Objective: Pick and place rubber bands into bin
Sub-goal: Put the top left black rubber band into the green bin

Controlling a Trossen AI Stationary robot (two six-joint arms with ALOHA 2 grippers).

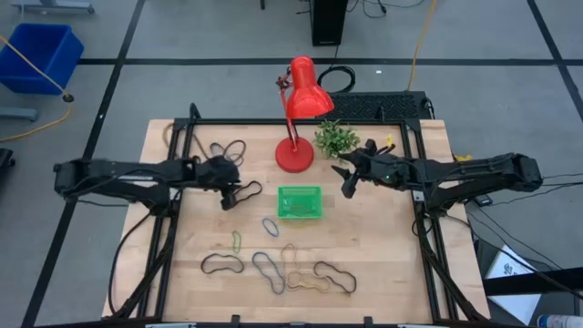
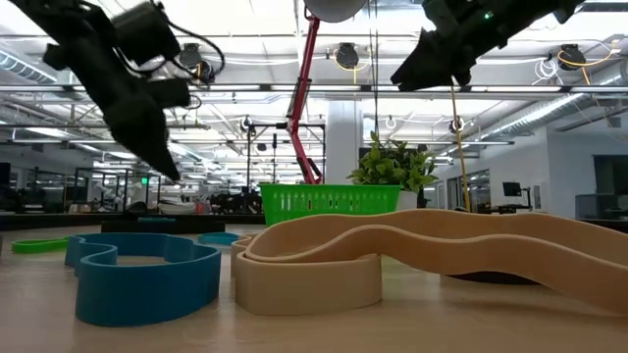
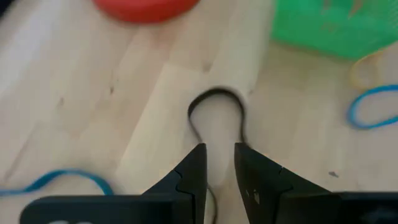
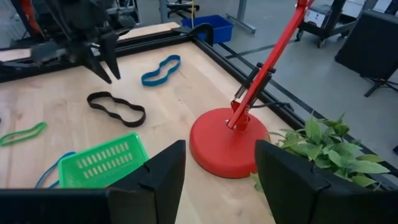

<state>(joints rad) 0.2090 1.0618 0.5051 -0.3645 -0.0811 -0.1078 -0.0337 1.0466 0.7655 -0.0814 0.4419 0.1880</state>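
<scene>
My left gripper (image 1: 230, 196) hovers above the table left of the green bin (image 1: 300, 201), its fingers a little apart and empty. It stands over one end of a black rubber band (image 3: 214, 102), which lies flat on the wood (image 4: 116, 109). My right gripper (image 1: 346, 180) is open and empty in the air right of the red lamp's base (image 1: 294, 157). In the high view, more bands lie loose on the table: a dark one (image 1: 228, 148) at the far left, a blue one (image 1: 271, 226) by the bin, an olive one (image 1: 236, 241), and several black and tan ones (image 1: 301, 273) near the front edge.
The red lamp (image 1: 305, 91) stands behind the bin, with a small green plant (image 1: 337, 138) to its right. A blue crate (image 1: 41, 55) sits on the floor far left. Black frame rails (image 1: 173, 237) run along the table's left and right sides.
</scene>
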